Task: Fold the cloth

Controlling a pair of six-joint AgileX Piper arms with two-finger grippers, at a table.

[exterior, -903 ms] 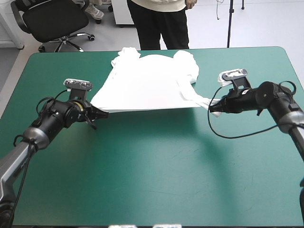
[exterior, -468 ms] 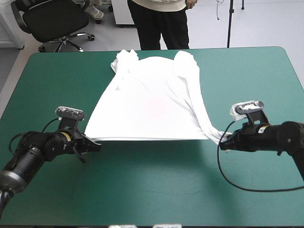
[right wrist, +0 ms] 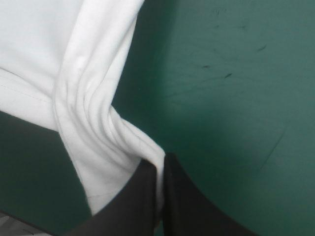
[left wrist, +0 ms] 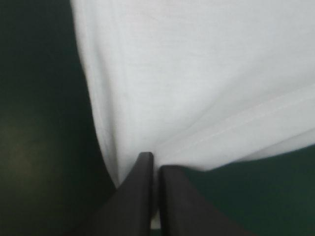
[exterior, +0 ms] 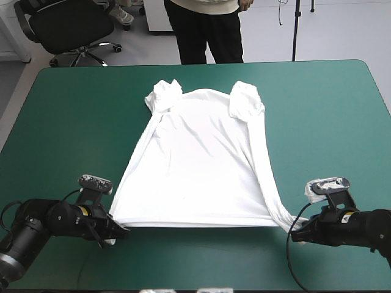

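Observation:
The white T-shirt [exterior: 198, 165] lies spread on the teal-green cover, its collar end toward the far edge and its hem toward the near edge. Both sleeves are bunched at the far corners. My left gripper [exterior: 116, 231] is shut on the T-shirt at the near left hem corner, low over the table. My right gripper [exterior: 294, 234] is shut on the T-shirt at the near right hem corner, where the cloth stretches into a narrow strip. In the left wrist view the hem [left wrist: 206, 98] runs from between the fingers; in the right wrist view gathered folds [right wrist: 93, 132] do.
Bare teal-green cover [exterior: 67, 110] surrounds the T-shirt on the left, the right and along the near edge. An office chair and a person's legs stand beyond the far edge, off the table.
Both grippers have pulled the hem toward the near edge and lowered it. The T-shirt has slid nearer and stretched out longer and flatter, the sleeves drawn off the far edge.

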